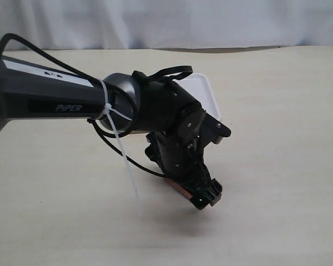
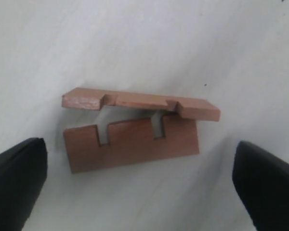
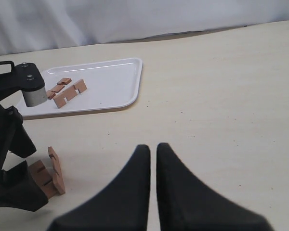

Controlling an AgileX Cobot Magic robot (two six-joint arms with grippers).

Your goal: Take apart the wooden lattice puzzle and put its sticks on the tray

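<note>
No whole lattice puzzle shows. Two reddish-brown notched sticks remain on the table: one lies flat and the other stands on its edge, touching it at one end. My left gripper hangs open just above them, its fingers spread wider than the pair. From the exterior view only a sliver of wood shows under that gripper. Two more sticks lie apart on the white tray. My right gripper is shut on nothing over bare table.
The left arm reaches across the middle of the table and hides most of the tray in the exterior view. A white curtain backs the far edge of the table. The two table sticks lie on the near side of the tray.
</note>
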